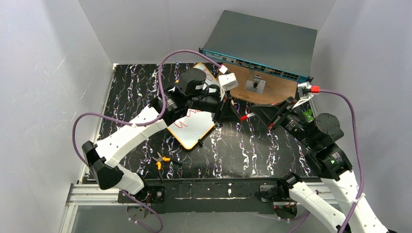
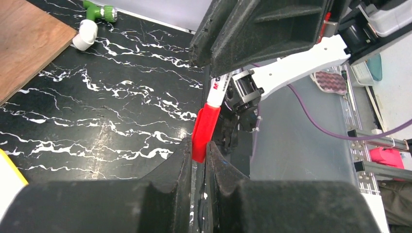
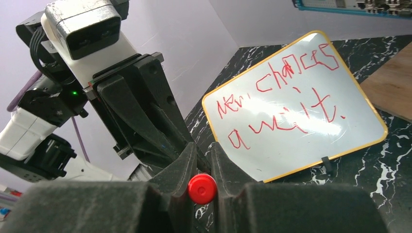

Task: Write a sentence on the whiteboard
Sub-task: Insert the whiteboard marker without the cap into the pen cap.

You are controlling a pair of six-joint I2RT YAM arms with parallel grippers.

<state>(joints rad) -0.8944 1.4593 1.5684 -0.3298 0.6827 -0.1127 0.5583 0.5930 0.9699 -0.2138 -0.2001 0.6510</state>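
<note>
the whiteboard (image 3: 291,155) lies on the black marbled tabletop (image 3: 388,184), left of centre under my left arm. it carries the sentence (image 3: 279,99) "new chances await." in red, full stop included, so i judge the writing done. just beside the board, my right tool (image 3: 201,151) pinches the marker (image 2: 219,86), and my left tool (image 2: 199,149) is pressed together on its red cap (image 2: 204,127). left to do, i reckon: seat the cap and set the marker down.
</note>
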